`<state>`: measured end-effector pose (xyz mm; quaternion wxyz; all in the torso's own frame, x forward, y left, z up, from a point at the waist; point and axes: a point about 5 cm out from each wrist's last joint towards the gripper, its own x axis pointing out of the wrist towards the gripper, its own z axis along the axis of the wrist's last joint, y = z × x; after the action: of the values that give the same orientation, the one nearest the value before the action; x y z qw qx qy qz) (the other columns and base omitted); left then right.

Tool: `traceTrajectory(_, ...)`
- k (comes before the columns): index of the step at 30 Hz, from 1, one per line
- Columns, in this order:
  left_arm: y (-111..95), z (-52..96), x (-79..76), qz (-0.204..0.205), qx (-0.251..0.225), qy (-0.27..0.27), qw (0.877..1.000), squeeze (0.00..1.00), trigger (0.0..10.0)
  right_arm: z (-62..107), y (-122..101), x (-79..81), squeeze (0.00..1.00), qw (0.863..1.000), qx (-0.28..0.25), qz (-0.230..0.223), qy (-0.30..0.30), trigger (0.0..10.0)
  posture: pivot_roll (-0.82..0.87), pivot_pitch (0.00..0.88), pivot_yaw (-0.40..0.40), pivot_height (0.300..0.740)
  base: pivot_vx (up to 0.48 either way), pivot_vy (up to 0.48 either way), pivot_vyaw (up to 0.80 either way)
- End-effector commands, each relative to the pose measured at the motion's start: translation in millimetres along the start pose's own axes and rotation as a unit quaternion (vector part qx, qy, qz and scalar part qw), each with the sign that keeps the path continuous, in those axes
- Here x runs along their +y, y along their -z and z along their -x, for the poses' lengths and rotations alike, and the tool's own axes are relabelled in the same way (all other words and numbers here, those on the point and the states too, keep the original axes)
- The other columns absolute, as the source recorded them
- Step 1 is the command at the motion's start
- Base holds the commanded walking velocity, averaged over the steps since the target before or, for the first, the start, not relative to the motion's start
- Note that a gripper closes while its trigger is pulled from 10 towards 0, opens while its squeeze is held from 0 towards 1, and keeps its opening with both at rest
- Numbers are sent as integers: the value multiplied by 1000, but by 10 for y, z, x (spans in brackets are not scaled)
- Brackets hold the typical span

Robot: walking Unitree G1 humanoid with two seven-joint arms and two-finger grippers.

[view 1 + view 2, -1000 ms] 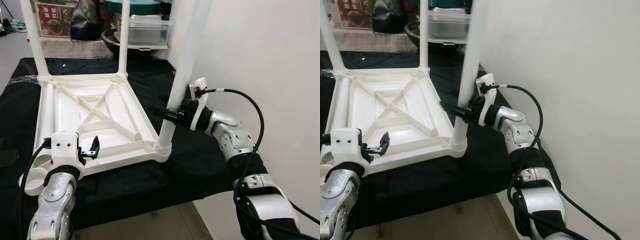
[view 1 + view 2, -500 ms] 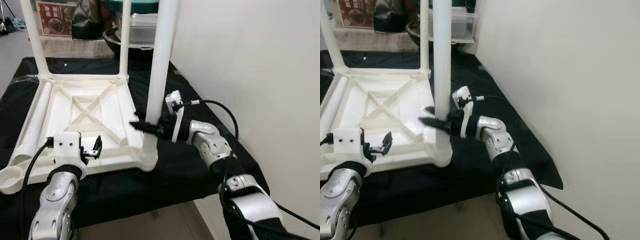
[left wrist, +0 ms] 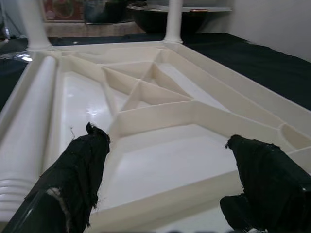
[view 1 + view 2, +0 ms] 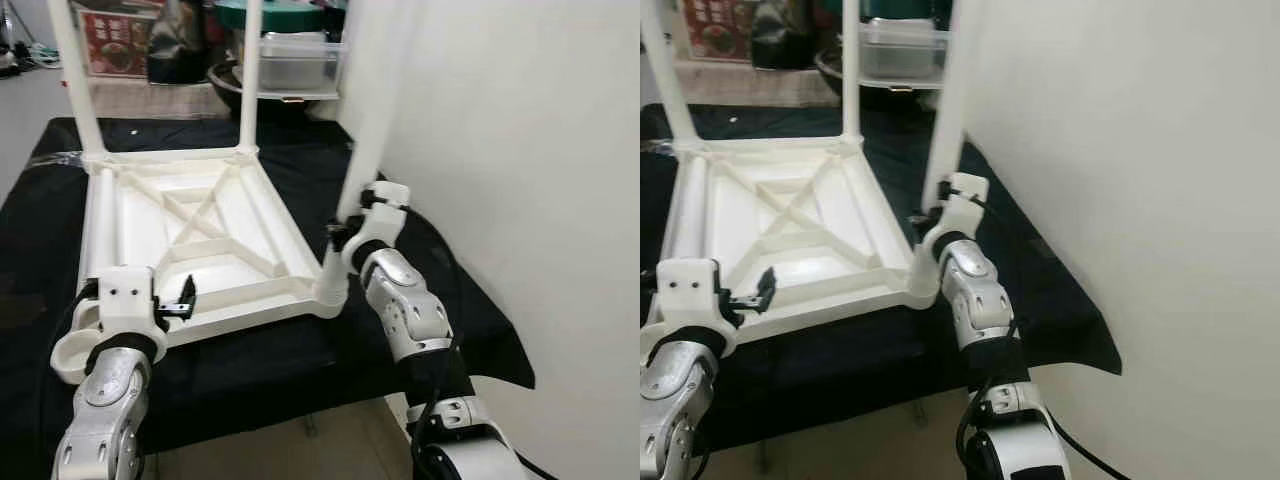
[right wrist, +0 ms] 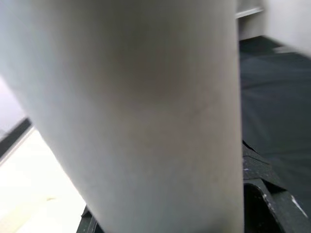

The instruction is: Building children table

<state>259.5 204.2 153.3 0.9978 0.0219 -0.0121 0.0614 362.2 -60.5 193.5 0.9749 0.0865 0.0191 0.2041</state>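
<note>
Right gripper clamped on table leg, upturned tabletop 5 o'clock corner. Left gripper spread apart, 7 o'clock edge.

Bright, even indoor light; right wrist view blurred, head views slightly soft.

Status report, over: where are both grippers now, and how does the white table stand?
Right gripper on near-right leg, grip unclear. Left gripper open, at tabletop near edge. Tabletop upside down on black cloth; loose leg lying inside.

No legible text on any surface
</note>
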Motion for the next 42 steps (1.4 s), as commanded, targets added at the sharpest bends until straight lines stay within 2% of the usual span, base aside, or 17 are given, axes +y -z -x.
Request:
traceTrajectory(1, 58, -5, -7, -2, 15, 3, 1000, 0, 10000, -49, 74, 285, 0, 996, 5, -60, -62, 10000, 162, 0, -151, 740, 0, 0, 0)
traceTrajectory(2, 61, -3, -7, -2, 15, 3, 1000, 0, 10000, -52, 7, 292, 1000, 994, -13, -61, -91, 10000, 160, 0, -155, 740, 0, 0, 0)
traceTrajectory(6, 62, -2, -8, -1, 15, 3, 1000, 0, 10000, -49, -63, 305, 1000, 988, -27, -73, -131, 10000, 160, 0, -155, 740, 0, 0, 0)
traceTrajectory(7, 62, -1, -10, 0, 14, 2, 1000, 0, 10000, 39, -220, 364, 0, 967, -46, -50, -246, 10000, 162, 0, -158, 740, 0, 0, 0)
traceTrajectory(10, 59, -3, -13, 0, 13, 3, 1000, 0, 10000, 203, -325, 416, 0, 928, -47, -21, -370, 10000, 155, 0, -157, 740, 0, 0, 0)
traceTrajectory(11, 55, -8, -17, 1, 12, 4, 1000, 0, 10000, 348, -343, 436, 0, 888, -33, 13, -459, 10000, 153, 0, -157, 740, 0, 0, 0)
traceTrajectory(16, 53, -15, -21, 2, 11, 4, 1000, 0, 10000, 403, -280, 422, 0, 868, -7, 41, -494, 10000, 155, 0, -160, 740, 0, 0, 0)
traceTrajectory(17, 50, -21, -27, 3, 11, 5, 1000, 0, 10000, 290, -170, 365, 0, 889, 20, 49, -454, 0, 165, 0, -169, 740, 0, 0, 0)
traceTrajectory(21, 49, -17, -29, 3, 10, 4, 1000, 0, 10000, -132, 70, 102, 0, 982, 81, 30, -166, 0, 165, 0, -166, 740, 0, 0, 0)
traceTrajectory(25, 49, -16, -29, 4, 10, 4, 1000, 0, 10000, -172, 101, -59, 0, 995, 83, 10, -57, 0, 161, 0, -165, 740, 0, 0, 0)
traceTrajectory(29, 44, -14, -29, 3, 10, 6, 1000, 0, 10000, 32, 267, -433, 0, 980, 79, -36, 177, 0, 160, 0, -160, 740, 0, 0, 0)
traceTrajectory(31, 44, -14, -24, 3, 11, 6, 1000, 0, 10000, 150, 286, -334, 0, 982, 85, -47, 163, 0, 156, 0, -154, 740, 0, 0, 0)
traceTrajectory(32, 43, -14, -21, 3, 12, 6, 1000, 0, 10000, 161, 284, -254, 0, 986, 91, -48, 133, 980, 152, 0, -151, 740, 0, 0, 0)
traceTrajectory(33, 44, -14, -20, 2, 12, 6, 1000, 0, 10000, 155, 281, -161, 0, 989, 96, -53, 97, 10000, 152, 0, -151, 740, 0, 0, 0)
traceTrajectory(37, 47, -19, -20, 1, 13, 7, 1000, 0, 10000, 121, 247, 30, 0, 994, 83, -68, 24, 10000, 149, 0, -148, 740, 0, 0, 0)
traceTrajectory(38, 48, -20, -20, 1, 13, 7, 1000, 0, 10000, 88, 178, 108, 1000, 996, 55, -73, -13, 10000, 149, 0, -148, 740, 0, 0, 0)
traceTrajectory(42, 49, -24, -22, 1, 13, 7, 1000, 0, 10000, 55, 61, 220, 1000, 992, 25, -84, -88, 10000, 154, 0, -154, 740, 0, 0, 0)
